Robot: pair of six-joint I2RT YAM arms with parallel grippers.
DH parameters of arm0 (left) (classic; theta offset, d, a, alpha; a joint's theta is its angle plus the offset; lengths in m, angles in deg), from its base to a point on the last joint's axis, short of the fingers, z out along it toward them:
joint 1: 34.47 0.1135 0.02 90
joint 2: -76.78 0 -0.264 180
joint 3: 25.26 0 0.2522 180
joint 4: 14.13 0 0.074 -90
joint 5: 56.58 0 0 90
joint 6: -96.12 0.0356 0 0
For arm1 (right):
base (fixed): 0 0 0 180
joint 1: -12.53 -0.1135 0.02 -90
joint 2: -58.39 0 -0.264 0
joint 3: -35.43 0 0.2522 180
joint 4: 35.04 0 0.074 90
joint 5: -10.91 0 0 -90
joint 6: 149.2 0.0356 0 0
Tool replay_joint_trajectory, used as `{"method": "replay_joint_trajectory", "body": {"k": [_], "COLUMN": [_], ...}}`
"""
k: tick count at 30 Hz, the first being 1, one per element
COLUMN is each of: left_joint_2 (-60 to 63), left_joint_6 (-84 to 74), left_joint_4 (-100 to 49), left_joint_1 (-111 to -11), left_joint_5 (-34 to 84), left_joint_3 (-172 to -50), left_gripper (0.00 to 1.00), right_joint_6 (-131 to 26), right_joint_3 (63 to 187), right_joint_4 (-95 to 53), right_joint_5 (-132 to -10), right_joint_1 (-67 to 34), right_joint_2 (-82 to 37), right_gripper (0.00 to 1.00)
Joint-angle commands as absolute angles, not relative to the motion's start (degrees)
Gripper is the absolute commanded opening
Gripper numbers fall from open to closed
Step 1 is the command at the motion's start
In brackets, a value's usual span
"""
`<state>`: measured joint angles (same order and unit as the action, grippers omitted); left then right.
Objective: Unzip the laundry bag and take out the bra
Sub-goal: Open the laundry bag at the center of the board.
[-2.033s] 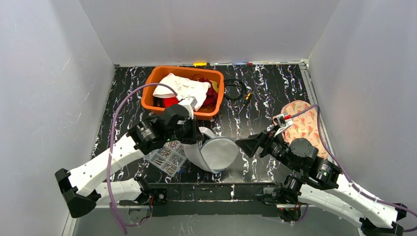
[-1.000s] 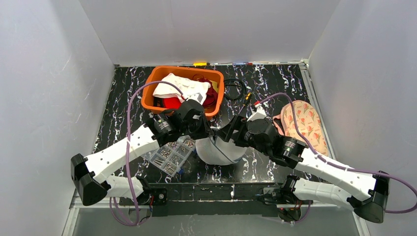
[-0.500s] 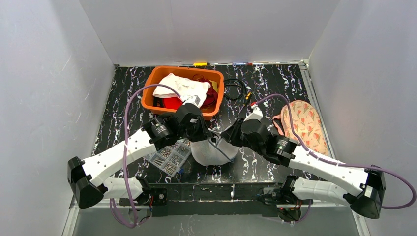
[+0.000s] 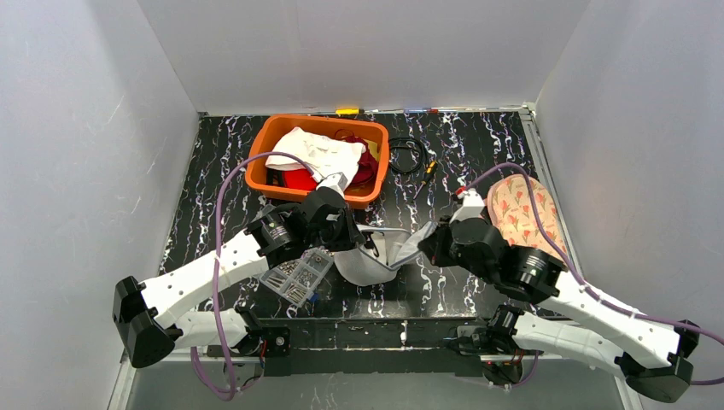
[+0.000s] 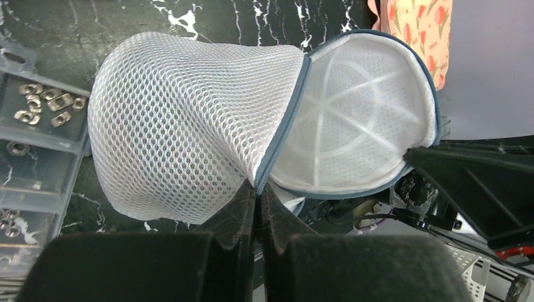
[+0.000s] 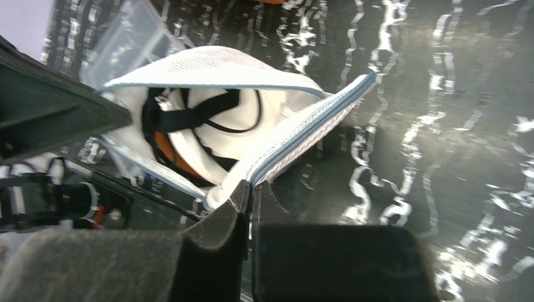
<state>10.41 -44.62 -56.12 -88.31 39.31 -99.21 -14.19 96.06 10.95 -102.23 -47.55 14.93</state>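
The white mesh laundry bag (image 4: 373, 260) lies between my two arms at the table's near middle. My left gripper (image 5: 257, 186) is shut on its grey zipper seam, with the mesh body (image 5: 182, 123) to the left and the round end panel (image 5: 359, 116) to the right. My right gripper (image 6: 252, 186) is shut on the bag's zipper edge (image 6: 308, 135), holding the flap out to the right. The bag's mouth gapes open. Inside shows the bra (image 6: 173, 154), white with black straps and an orange part.
An orange basket (image 4: 260, 171) of clothes stands behind the left arm. A clear box of screws (image 4: 294, 273) sits just left of the bag. A floral cloth (image 4: 522, 213) lies at the right, and a black cable (image 4: 410, 154) is coiled at the back.
My right gripper came in from the right, shut on the bag's zipper edge, then drew back right, and the bag's mouth now gapes. My left gripper kept its hold.
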Motion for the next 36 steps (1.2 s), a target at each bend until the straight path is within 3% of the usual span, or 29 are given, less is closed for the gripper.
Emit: {"method": "replay_joint_trajectory", "body": {"k": [1,10,12,17,21,27,36], "left_joint_2": [12.14,9.46,8.93,7.35,6.66,6.88,9.57], "left_joint_6": [-41.19,-41.81,-42.35,-43.05,-43.01,-41.79,-40.22], "left_joint_4": [-49.50,-43.34,-42.41,-40.83,-40.81,-43.83,-49.25], "left_joint_1": [-88.47,-88.44,-88.49,-88.48,-88.44,-88.44,-88.44], "left_joint_5": [36.39,34.32,33.89,33.44,32.20,31.99,36.31], "left_joint_3": [-98.05,-92.40,-91.01,-88.73,-88.51,-88.89,-88.05], "left_gripper": [0.00,0.00,0.00,0.00,0.00,0.00,0.00], "right_joint_6": [-20.42,-13.21,-12.66,-13.32,-18.53,-22.62,-24.61], "right_joint_3": [99.54,99.65,99.18,100.35,103.57,103.55,93.24], "right_joint_4": [25.09,31.66,31.44,30.79,26.28,16.65,-2.91], "right_joint_5": [-109.97,-121.61,-121.76,-120.89,-115.35,-99.07,-96.28], "right_joint_1": [-47.43,-47.44,-47.46,-47.49,-47.46,-47.48,-47.55], "right_joint_2": [19.64,26.81,27.26,27.56,27.54,17.85,6.07], "right_gripper": [0.01,0.10,0.19,0.53,0.68,0.67,0.56]}}
